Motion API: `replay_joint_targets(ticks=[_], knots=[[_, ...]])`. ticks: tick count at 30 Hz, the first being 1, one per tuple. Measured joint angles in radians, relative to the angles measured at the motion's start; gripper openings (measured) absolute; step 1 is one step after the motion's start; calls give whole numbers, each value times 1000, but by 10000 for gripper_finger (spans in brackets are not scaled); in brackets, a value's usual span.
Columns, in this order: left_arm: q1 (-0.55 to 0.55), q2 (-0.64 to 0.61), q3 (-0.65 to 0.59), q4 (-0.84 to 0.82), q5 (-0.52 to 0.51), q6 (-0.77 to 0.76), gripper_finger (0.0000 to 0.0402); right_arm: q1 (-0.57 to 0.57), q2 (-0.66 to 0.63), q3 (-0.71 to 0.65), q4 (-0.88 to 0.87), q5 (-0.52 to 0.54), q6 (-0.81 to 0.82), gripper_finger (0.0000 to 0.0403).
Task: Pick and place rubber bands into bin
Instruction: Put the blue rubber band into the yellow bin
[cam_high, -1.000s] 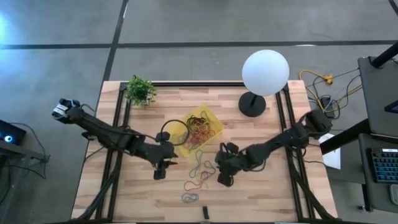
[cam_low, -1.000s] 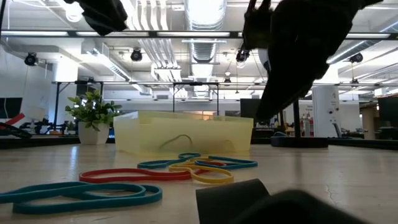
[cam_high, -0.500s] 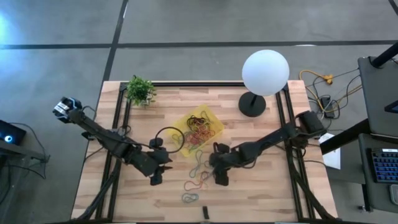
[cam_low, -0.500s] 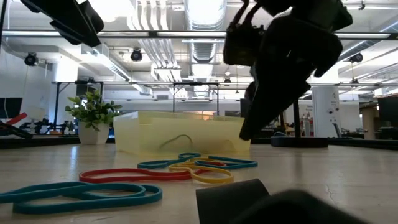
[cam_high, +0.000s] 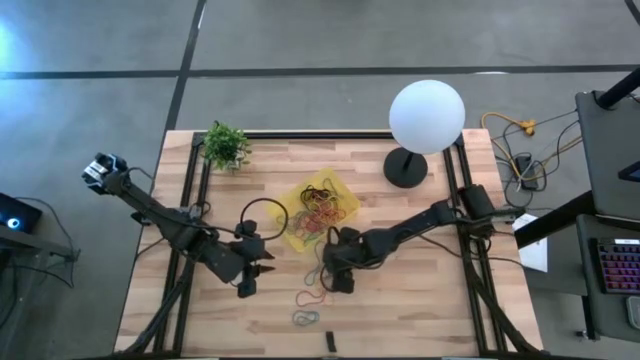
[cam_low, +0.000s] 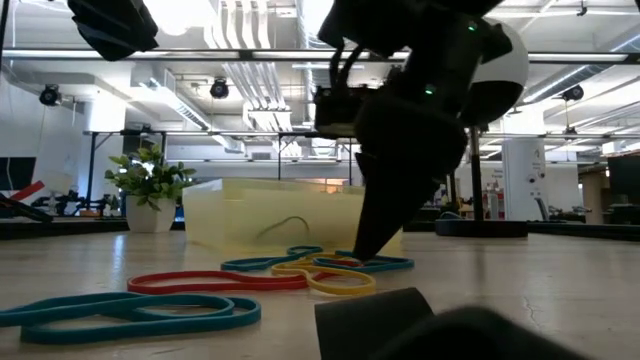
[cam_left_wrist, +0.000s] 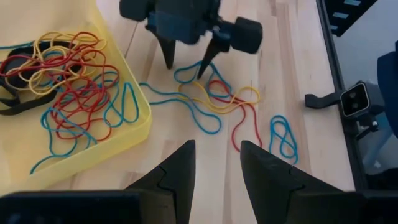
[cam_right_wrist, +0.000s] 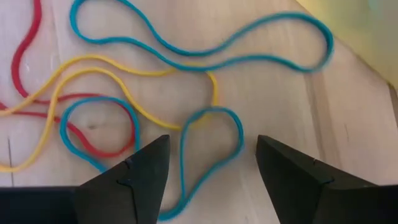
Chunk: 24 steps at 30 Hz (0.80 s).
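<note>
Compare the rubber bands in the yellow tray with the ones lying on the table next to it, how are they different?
The rubber bands in the tray lie piled in a dense tangle; the rubber bands on the table are spread out in a loose string. The tray's pile includes a black band; the table's show only blue, red and yellow. The right gripper stands open over the table's bands, not the tray's. Both are thin coloured loops.

lab/workshop | exposed ceiling ducts (cam_low: 330, 75), concrete floor (cam_high: 300, 40), robot workbench (cam_high: 400, 310) w/ arms
</note>
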Motion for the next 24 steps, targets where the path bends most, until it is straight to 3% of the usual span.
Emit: replay_joint_targets(ticks=[13,18,24], knots=[[-10,-12,-23,4,-10,-28,112,2,149,200,-174,-38,-59,207],[-18,-11,-23,6,-11,-28,112,-2,132,195,-211,-50,-75,171],[-19,-11,-23,5,-16,-27,112,-3,126,193,-250,-62,-84,89]])
